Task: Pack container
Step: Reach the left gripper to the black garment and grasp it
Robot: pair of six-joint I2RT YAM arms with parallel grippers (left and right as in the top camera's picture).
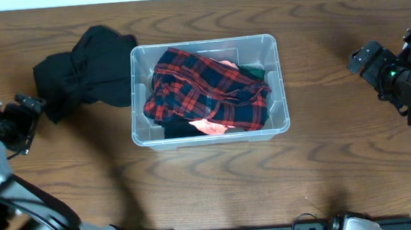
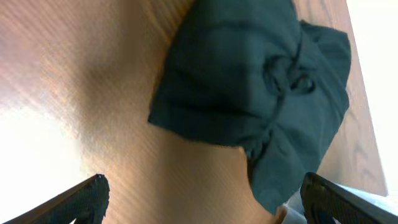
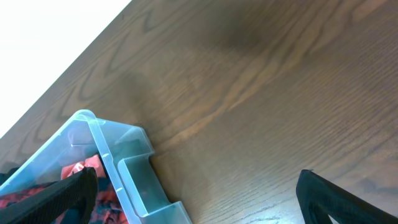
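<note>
Next, left gripper (image 2: 202,196), jaws wide and empty, should close on thick folds of the crumpled black cloth bundle (image 1: 79,69) lying against the clear plastic rectangular container (image 1: 214,138) mid-table; right gripper (image 3: 193,193) likewise open, idle.

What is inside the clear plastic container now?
A red and black plaid cloth fills most of the container. A pink piece and a green piece peek out beside it. The plaid cloth hides whatever lies deeper, so the bottom cannot be seen.
</note>
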